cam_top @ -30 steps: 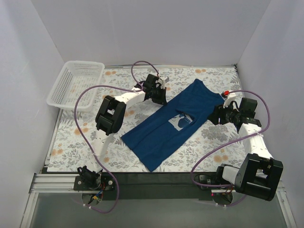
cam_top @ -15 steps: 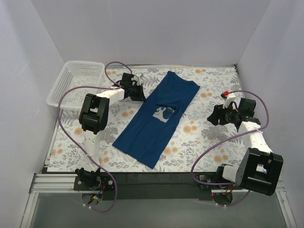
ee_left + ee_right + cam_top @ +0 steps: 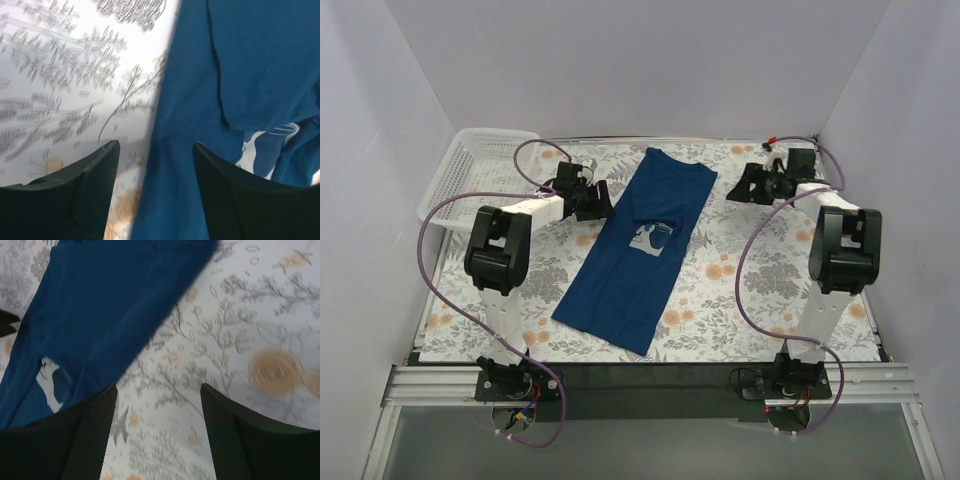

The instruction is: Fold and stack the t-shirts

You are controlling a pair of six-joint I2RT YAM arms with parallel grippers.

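1. The left arm (image 3: 498, 262) and the right arm (image 3: 842, 250) rose from their bases at the near edge of the floral tabletop (image 3: 750, 290). Each reached toward the far half.
2. The dark navy t-shirt (image 3: 620, 285) lay flat on the tabletop between the two arms as a long narrow strip. It ran slantwise from a near end left of centre to a far end close to the back edge.
3. The pale blue and white chest graphic (image 3: 653, 238) showed about midway along the strip, partly covered by a folded-in layer of cloth.
4. The left gripper (image 3: 598, 200) sat low just beside the left edge of the t-shirt, at the far half of the strip. In the left wrist view the left gripper (image 3: 155, 145) was released. Its fingers stood apart with nothing between them, and the edge of the t-shirt (image 3: 250, 65) lay on the tabletop below the gap.
5. The right gripper (image 3: 740, 185) was on the right side of the far end of the strip, apart from the cloth. In the right wrist view the right gripper (image 3: 159, 387) was likewise released and grasped nothing. The t-shirt (image 3: 110, 300) was beyond its fingers, with bare floral tabletop beneath them.
6. A white plastic lattice basket (image 3: 470, 175) stood at the far left corner, well apart from the t-shirt.
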